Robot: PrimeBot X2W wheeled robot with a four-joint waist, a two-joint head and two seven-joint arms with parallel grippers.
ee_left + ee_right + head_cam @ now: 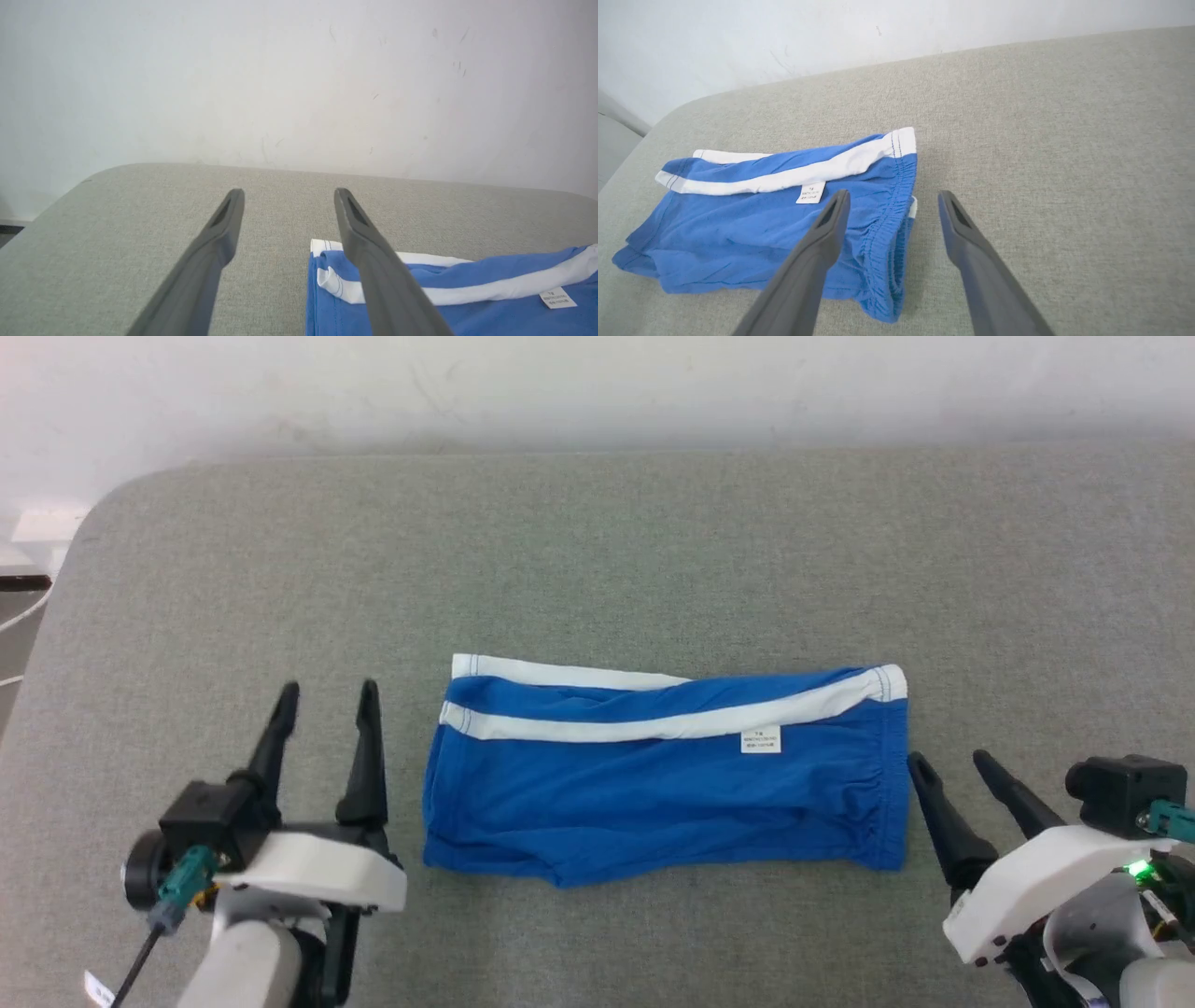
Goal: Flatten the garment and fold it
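A bright blue pair of soft fabric shorts, the garment (663, 775), is laid in a flat, folded-over oblong on a grey cloth-covered surface (597, 541) set against a pale wall (597, 383). Two white trim bands (597, 726) are seen along its far long side, one above the other with a strip of blue between them, and a small white label (761, 739) is stitched just below the lower band, right of the garment's middle. The blue cloth is mostly smooth, with light creases and a slightly uneven near side. Its long axis is laid from left to right, roughly parallel to the surface's far edge; a gathered, stitched end is turned toward the surface's right edge and a plainer folded end toward the left edge. The garment is placed about midway between those two edges and well apart from the far edge. The left gripper (330, 688) is held just beside the garment's left end and the right gripper (949, 759) just beside its right end; both are spread wide, with nothing between their dark fingers.
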